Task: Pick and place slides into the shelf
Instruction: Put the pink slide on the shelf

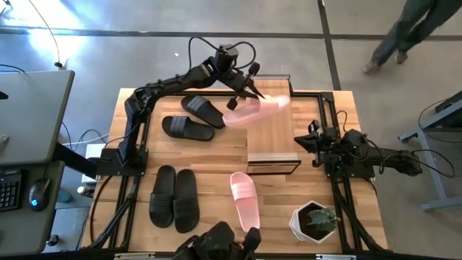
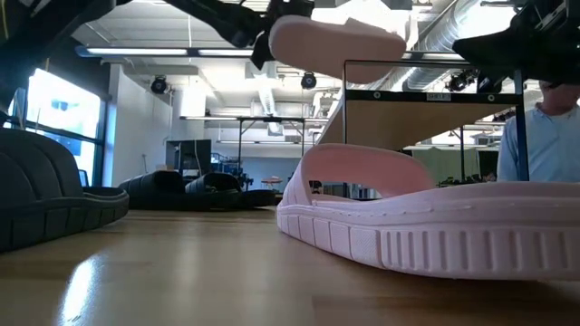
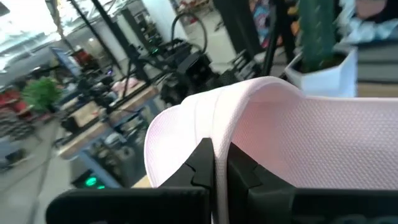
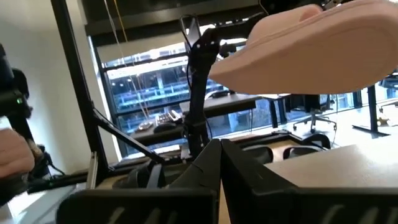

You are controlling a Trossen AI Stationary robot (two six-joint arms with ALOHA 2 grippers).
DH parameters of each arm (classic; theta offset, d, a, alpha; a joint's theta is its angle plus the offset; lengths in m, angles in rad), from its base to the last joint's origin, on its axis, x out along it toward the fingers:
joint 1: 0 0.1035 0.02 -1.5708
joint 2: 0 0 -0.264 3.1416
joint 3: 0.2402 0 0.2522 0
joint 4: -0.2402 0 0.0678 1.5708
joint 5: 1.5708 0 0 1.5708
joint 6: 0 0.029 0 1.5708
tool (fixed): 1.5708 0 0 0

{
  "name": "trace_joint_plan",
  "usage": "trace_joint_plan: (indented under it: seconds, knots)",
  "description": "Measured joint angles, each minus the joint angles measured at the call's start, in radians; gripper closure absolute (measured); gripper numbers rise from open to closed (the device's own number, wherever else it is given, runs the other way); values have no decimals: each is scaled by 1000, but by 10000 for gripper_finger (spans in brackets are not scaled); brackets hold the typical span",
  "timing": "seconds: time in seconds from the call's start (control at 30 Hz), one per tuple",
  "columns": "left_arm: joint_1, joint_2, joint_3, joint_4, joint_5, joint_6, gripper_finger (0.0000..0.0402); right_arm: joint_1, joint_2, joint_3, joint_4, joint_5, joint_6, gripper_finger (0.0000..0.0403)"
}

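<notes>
Left wrist view shows left claw (image 3: 214, 163) pinching pink slide (image 3: 298, 130).

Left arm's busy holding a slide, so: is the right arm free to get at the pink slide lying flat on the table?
Probably yes: the right gripper is empty, and the pink slide lies uncovered nearby, with the potted plant off to one side.

One pink slide (image 1: 258, 108) hangs lifted over the shelf's (image 1: 273, 141) far end; its mate (image 1: 244, 197) lies before the shelf, four black slides (image 1: 174, 193) to its left.
</notes>
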Motion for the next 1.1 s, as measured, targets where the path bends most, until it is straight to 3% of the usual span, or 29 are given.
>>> trace_joint_plan:
  seconds: [0.17, 0.33, 0.67, 0.93, 1.1]
  knots:
    - [-1, 0, 0, -70, -65, 139, 401, 0, 0, 0, -18, 3, -27, 402]
    - [-12, 20, 0, -153, -215, 260, 401, 0, 0, 0, -20, 21, -84, 402]
    - [-33, 57, 0, -240, -329, 395, 401, 0, 0, 0, -20, 57, -96, 402]
    - [-99, 54, 0, -263, -606, 552, 401, 0, 0, 0, -24, 73, -95, 402]
    - [-136, 54, 1, -257, -636, 603, 401, 0, 0, 0, -24, 72, -95, 402]
